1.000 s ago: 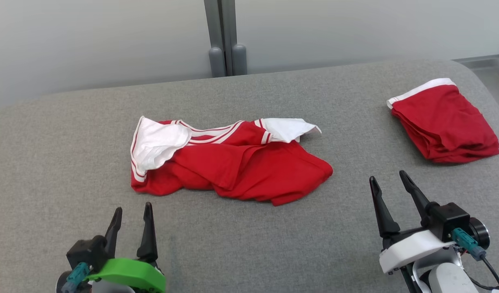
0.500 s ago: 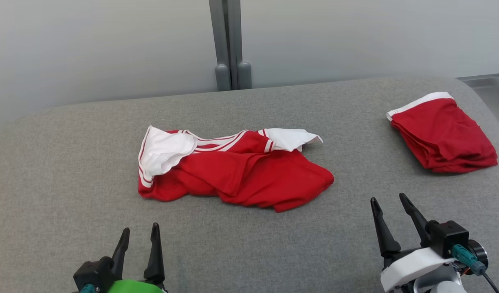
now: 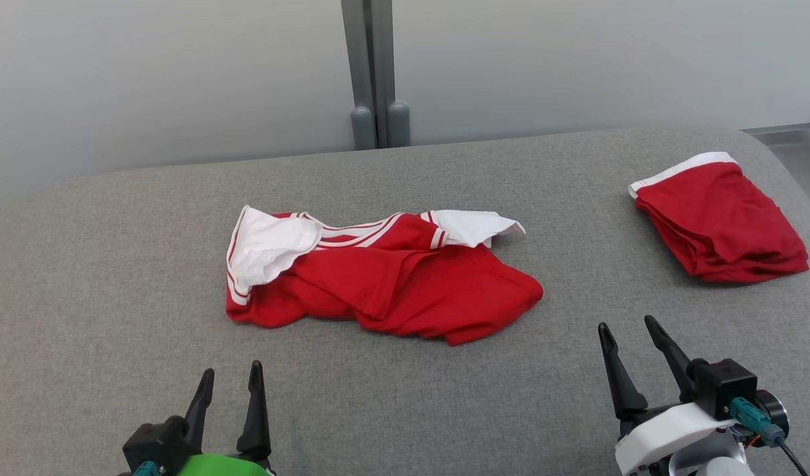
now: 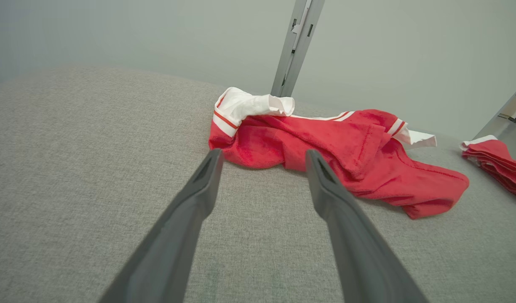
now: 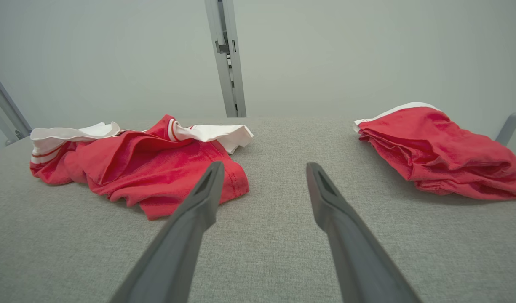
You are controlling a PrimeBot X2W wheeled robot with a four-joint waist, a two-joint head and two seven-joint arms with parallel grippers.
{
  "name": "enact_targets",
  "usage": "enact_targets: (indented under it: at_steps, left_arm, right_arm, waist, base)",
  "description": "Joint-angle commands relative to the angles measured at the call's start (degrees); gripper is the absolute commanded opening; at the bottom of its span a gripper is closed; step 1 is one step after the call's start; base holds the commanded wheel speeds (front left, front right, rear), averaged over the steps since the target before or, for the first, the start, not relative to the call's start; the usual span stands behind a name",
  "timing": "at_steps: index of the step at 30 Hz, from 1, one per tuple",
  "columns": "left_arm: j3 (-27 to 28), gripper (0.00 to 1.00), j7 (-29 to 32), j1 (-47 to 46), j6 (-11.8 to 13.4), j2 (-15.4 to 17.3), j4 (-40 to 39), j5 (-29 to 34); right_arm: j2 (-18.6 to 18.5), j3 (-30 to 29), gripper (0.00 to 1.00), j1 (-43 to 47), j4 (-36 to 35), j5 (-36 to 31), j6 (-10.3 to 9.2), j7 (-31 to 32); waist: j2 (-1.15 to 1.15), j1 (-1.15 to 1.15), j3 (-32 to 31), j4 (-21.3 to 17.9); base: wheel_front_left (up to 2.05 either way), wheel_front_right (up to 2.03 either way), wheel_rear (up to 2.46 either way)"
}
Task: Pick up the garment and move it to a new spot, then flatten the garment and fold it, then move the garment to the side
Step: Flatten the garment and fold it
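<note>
The crumpled red garment (image 3: pixel 391 277) lies in the middle of the worktop (image 3: pixel 114 264), apart from the left fingers (image 3: pixel 254 410) and right fingers (image 3: pixel 617 370), which are spread open and empty. Pinching only 1 loose layer could drag it bunched toward the folded red pile (image 3: pixel 722 221).

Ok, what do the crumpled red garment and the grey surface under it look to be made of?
Crumpled red garment: soft knit cloth, probably cotton jersey, matte; it slumps in loose folds and shows a fuzzy nap up close. Grey surface: woven, upholstery-like fabric, matte; fine heathered weave shows. What lies under it cannot be told.
</note>
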Motion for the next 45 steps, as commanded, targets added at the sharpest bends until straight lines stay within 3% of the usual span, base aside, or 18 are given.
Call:
enact_targets:
  at_steps: [1, 10, 17, 28, 40, 41, 42, 43, 44, 45]
  left_arm:
    - [0.06, 1.00, -0.01, 0.67, 0.30, 0.08, -0.12, -0.09]
    - [0.01, 1.00, -0.01, 0.08, 0.54, 0.07, -0.57, 0.57]
    - [-2.07, 1.00, 0.47, -7.65, -0.05, 1.04, 2.47, 3.81]
    - [-3.95, 1.00, 4.64, -25.89, 0.42, 5.15, 21.90, 7.03]
    - [-3.92, 1.00, 0.55, -36.28, 2.21, 6.92, 33.42, 8.87]
    - [-3.68, 0.86, 0.31, -37.03, 2.18, 6.77, 33.77, 8.53]
    - [-3.50, 0.48, 0.34, -37.58, 2.19, 6.61, 33.94, 8.26]
    - [-3.29, 0.30, 0.15, -38.16, 2.36, 6.44, 34.11, 8.09]
    - [-3.12, 0.00, 0.06, -38.51, 2.51, 6.32, 34.28, 7.88]
    - [-2.66, 0.00, -0.03, -38.94, 2.53, 6.23, 34.37, 7.43]
  right_arm:
    - [-0.19, -0.02, 1.00, -0.10, -0.14, 0.27, -0.07, -0.28]
    - [-0.19, 0.13, 1.00, -0.33, -0.34, 0.20, -0.07, -0.28]
    - [-0.20, 0.61, 1.00, -1.37, -0.62, -0.63, -0.07, -0.27]
    - [-0.20, 2.59, 1.00, -5.59, -1.18, -2.44, -0.07, -0.28]
    - [-0.19, 1.99, 1.00, -7.28, -1.72, -2.81, -0.07, -0.27]
    - [-0.19, 1.96, 1.00, -7.27, -1.77, -2.81, -0.07, -0.28]
    - [-0.19, 1.93, 1.00, -7.27, -1.79, -2.81, -0.07, -0.28]
    - [-0.19, 1.91, 1.00, -7.31, -1.79, -2.84, -0.07, -0.28]
    - [-0.19, 1.90, 1.00, -7.34, -1.74, -2.89, -0.07, -0.28]
    - [-0.18, 1.90, 1.00, -7.37, -1.65, -2.95, -0.07, -0.28]
  waist:
    - [0.00, 0.00, 0.06, 0.05]
    - [0.00, 0.00, 0.70, -0.10]
    - [0.00, 0.00, 2.55, -0.64]
    - [0.00, 0.00, 10.38, -4.43]
    - [0.00, 0.00, 14.95, -6.53]
    - [0.00, 0.00, 15.06, -6.52]
    - [0.00, 0.00, 15.13, -6.49]
    - [0.00, 0.00, 15.18, -6.41]
    - [0.00, 0.00, 15.16, -6.32]
    - [0.00, 0.00, 15.09, -6.17]
  base:
    - [0.00, 0.00, 0.00]
    - [0.00, 0.00, 0.00]
    - [0.00, 0.00, 0.00]
    - [0.00, 0.00, 0.00]
    - [0.00, 0.00, 0.00]
    - [0.00, 0.00, 0.00]
    - [0.00, 0.00, 0.00]
    - [0.00, 0.00, 0.00]
    - [0.00, 0.00, 0.00]
    - [0.00, 0.00, 0.00]
